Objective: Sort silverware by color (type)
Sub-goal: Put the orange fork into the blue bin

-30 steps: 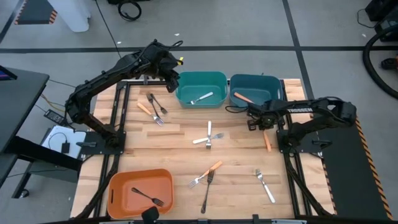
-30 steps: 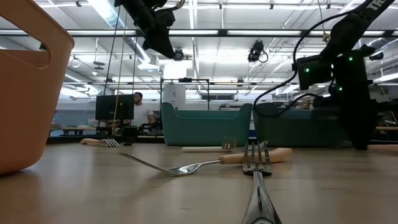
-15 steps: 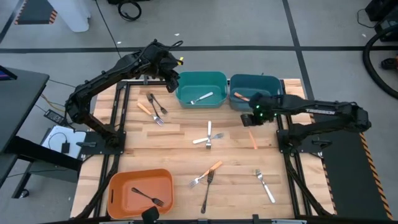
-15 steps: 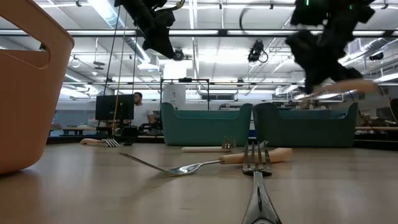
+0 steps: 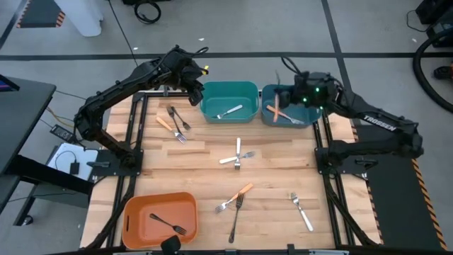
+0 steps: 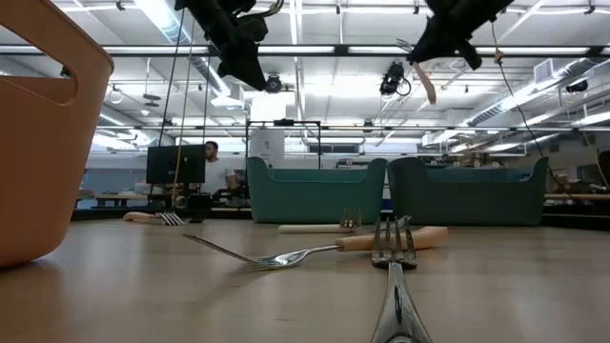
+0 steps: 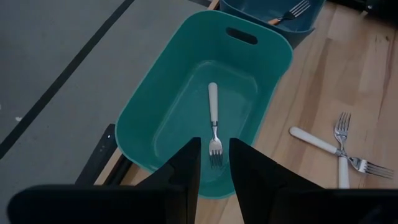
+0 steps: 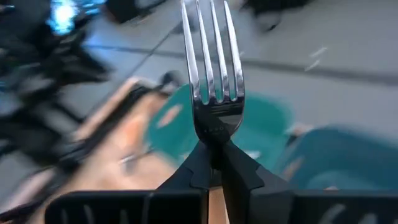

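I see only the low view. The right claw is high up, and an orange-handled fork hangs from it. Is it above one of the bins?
Observer: Yes. From above, the right claw with the orange-handled fork is over the blue bin, the rightmost one at the far side of the table.
Operator: Thank you. And the left claw, is it holding something?
Observer: No. The left claw is open and empty, above the teal bin, where one white-handled fork lies.
Operator: What is inside the orange bin near my camera?
Observer: The orange bin holds one black fork.
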`<state>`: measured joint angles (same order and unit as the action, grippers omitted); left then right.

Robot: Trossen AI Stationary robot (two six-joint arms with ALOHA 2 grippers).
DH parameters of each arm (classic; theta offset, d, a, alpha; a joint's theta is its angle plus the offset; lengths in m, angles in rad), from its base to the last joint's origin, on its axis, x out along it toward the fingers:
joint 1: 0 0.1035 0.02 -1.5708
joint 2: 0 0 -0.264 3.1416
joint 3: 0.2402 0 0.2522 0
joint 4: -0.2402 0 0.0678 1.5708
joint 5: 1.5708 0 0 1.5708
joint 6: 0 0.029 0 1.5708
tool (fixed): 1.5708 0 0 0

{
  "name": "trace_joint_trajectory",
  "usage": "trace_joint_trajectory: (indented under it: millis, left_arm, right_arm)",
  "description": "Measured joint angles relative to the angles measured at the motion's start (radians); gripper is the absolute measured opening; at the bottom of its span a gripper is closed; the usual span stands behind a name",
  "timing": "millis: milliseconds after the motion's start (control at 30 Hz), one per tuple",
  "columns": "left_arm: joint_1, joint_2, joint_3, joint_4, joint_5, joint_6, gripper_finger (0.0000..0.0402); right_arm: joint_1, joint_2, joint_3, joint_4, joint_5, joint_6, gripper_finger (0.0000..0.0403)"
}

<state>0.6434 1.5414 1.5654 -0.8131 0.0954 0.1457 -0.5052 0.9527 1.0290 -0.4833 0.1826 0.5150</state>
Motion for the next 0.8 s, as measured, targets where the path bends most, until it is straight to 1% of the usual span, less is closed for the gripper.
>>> trace_joint_trajectory:
  millis: [133,200,267,333,400,500,667,800]
  left_arm:
    - [0.000,0.000,0.000,0.000,0.000,0.000,0.0093]
    - [0.000,0.000,0.000,0.000,0.000,-0.001,0.0093]
    - [0.000,0.000,0.000,0.000,0.000,-0.001,0.0093]
    - [0.000,0.000,0.000,0.000,0.000,-0.001,0.0093]
    - [0.000,0.000,0.000,0.000,0.000,-0.001,0.0093]
    - [0.000,0.000,0.000,0.000,0.000,-0.002,0.0093]
    - [0.000,0.000,0.000,0.000,0.000,-0.002,0.0093]
    - [0.000,0.000,0.000,0.000,0.000,-0.002,0.0093]
  right_arm:
    - [-0.077,0.036,0.000,0.004,0.158,-0.221,0.0022]
    - [-0.112,0.065,0.000,0.005,0.177,-0.375,0.0022]
    - [-0.144,0.100,0.001,0.005,0.156,-0.499,0.0024]
    - [-0.176,0.138,0.001,-0.005,0.100,-0.601,0.0026]
    - [-0.205,0.180,0.001,-0.031,0.036,-0.669,0.0026]
    - [-0.241,0.243,0.001,-0.086,-0.027,-0.700,0.0024]
    - [-0.285,0.320,0.001,-0.198,-0.055,-0.702,0.0026]
    - [-0.309,0.387,0.001,-0.281,-0.100,-0.702,0.0026]
